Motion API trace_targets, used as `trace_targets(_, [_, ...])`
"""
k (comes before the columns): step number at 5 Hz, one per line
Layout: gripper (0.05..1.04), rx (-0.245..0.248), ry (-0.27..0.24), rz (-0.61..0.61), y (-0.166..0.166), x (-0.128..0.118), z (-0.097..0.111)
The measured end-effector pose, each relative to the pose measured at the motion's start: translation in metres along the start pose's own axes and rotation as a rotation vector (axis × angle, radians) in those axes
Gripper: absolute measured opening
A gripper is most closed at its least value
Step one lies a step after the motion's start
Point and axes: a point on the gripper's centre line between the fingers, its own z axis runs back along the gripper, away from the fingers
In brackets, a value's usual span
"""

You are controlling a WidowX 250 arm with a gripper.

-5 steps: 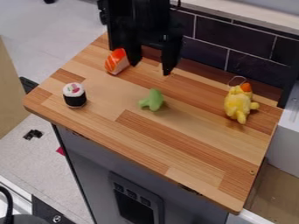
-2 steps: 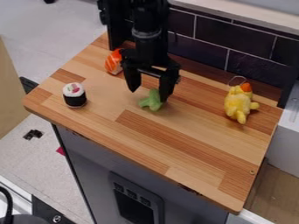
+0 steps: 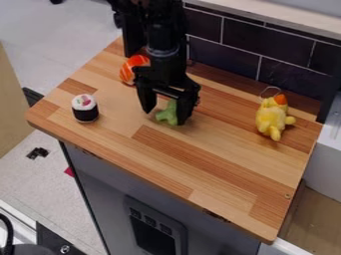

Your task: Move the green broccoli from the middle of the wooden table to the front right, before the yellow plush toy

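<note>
The gripper [image 3: 164,116] stood spread around the green toy [image 3: 169,113]; the orange sushi piece [image 3: 131,69] lay just behind it; viewed leftward, the sushi roll [image 3: 85,108] stood near the counter's [image 3: 220,169] edge; rightward, well apart, sat the yellow plush [image 3: 270,119]; bare wood stretched frontward.

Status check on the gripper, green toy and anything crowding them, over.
Gripper open, lowered about green toy; contact unclear. Salmon nigiri toy nearby, partly hidden behind gripper. Maki roll toy and yellow plush chick well apart.
</note>
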Motion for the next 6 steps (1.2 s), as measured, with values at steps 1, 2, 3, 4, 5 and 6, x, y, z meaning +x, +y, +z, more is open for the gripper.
trace_targets(1, [0.999, 0.011, -0.019, 0.003, 0.0046, 0.0033, -0.0074])
trace_targets(2, [0.952, 0.014, -0.028, 0.010, 0.0067, 0.0056, -0.0094])
trace_targets(3, [0.681, -0.035, -0.036, 0.007, 0.0098, 0.0092, -0.0105])
trace_targets(4, [0.560, -0.042, -0.025, 0.008, 0.0101, 0.0098, -0.0095])
trace_targets(5, [0.537, -0.059, -0.011, 0.026, 0.0104, 0.0104, -0.0079])
trace_targets(6, [0.535, -0.069, 0.030, 0.043, 0.0082, 0.0040, -0.0068])
